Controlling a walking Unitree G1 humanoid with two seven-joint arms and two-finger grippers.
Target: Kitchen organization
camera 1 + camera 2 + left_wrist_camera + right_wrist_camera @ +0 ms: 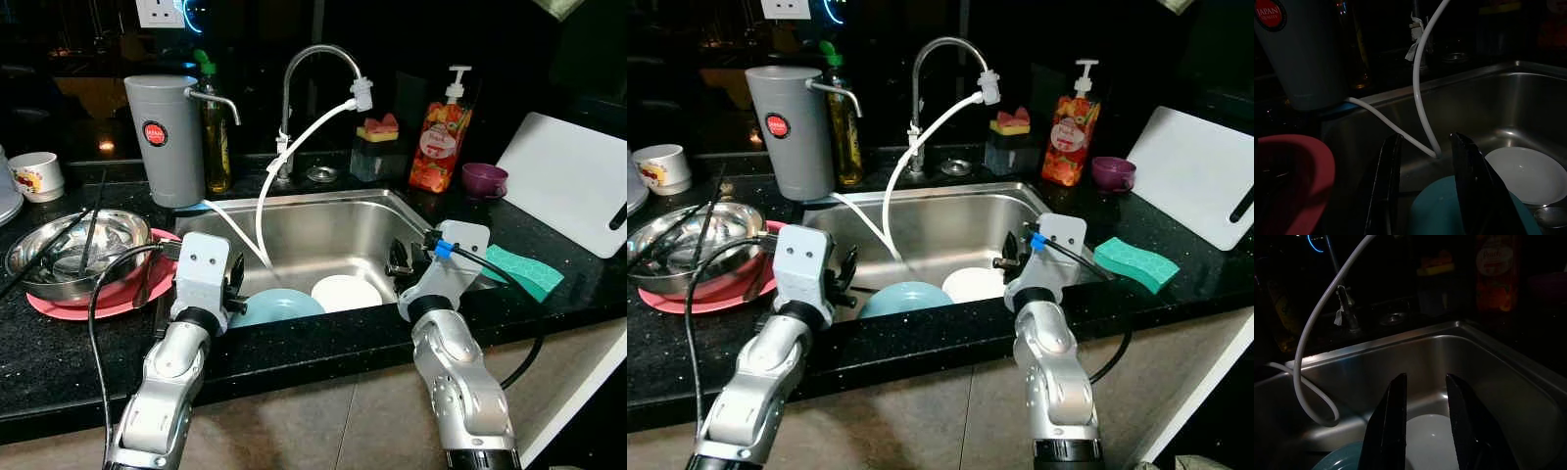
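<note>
**Two grippers poised over the sink, both empty**

Two dishes lie in the bottom of the steel sink (333, 220): a teal bowl (279, 305) near the front wall and a white plate (345, 293) just beside it on the right. The left gripper (1425, 196) hangs at the sink's front left corner, above the teal bowl, its fingers parted with nothing between them. The right gripper (1424, 428) hangs at the front right, over the white plate, its fingers likewise apart and holding nothing. A white hose (294, 147) runs from the faucet (318, 59) down into the basin. On the black counter left of the sink, a steel bowl (73, 250) with utensils sits on a red plate (118, 299); a green sponge (524, 272) and a white cutting board (568, 176) lie to the right.
</note>
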